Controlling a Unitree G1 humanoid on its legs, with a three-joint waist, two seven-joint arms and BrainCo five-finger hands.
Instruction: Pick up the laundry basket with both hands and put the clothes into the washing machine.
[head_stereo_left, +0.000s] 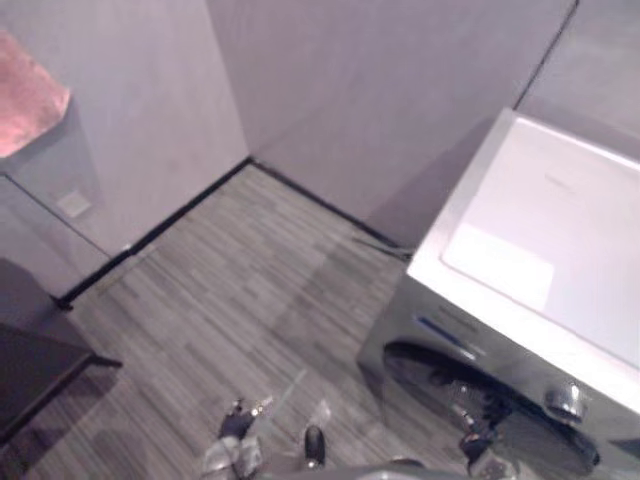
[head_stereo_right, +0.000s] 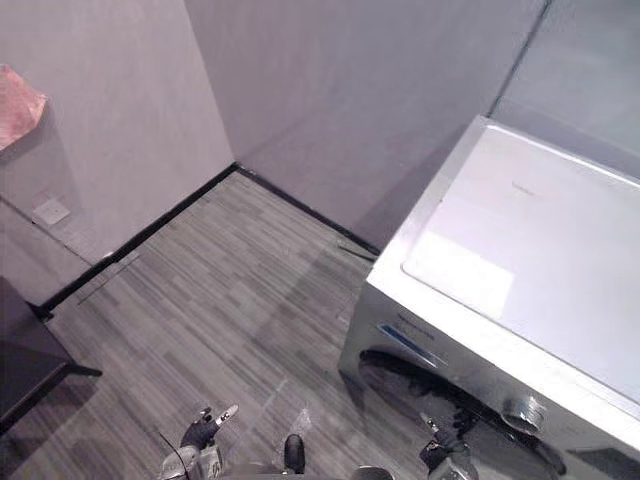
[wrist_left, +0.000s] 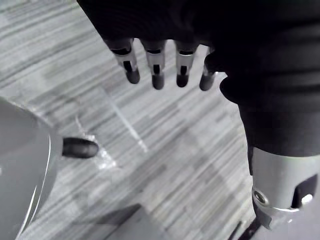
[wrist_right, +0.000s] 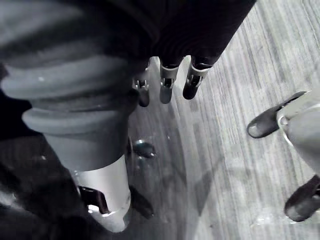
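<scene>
Here, left hand (wrist_left: 156, 64): at the low edge of the head views, fingers straight and loose over bare floor, grasping nothing.
Right hand (wrist_right: 168, 79): low on the robot's right, just before the washer's door, fingers relaxed and empty.
Floor (head_stereo_left: 250, 280): grey striped planks, running from the hands to the walls.
Washing machine (head_stereo_left: 520, 250): front-loader on the robot's right, standing on the floor against the far wall, flat white top.
Door (head_stereo_left: 480, 400): dark and round, on the machine's front face.
Knob (head_stereo_left: 568, 400): silver dial above the door, toward the right.
Label strip (head_stereo_left: 445, 335): short blue bar on the front panel; its print is too small to read.
Lid mark (head_stereo_left: 558, 182): faint line of writing, illegible.
Dark table (head_stereo_left: 30, 360): at the left edge.
Skirting (head_stereo_left: 160, 232): black band along the foot of the grey walls.
Wall socket (head_stereo_left: 74, 204): pale plate low on the left wall.
Pink cloth (head_stereo_left: 25, 95): high on the left wall.
</scene>
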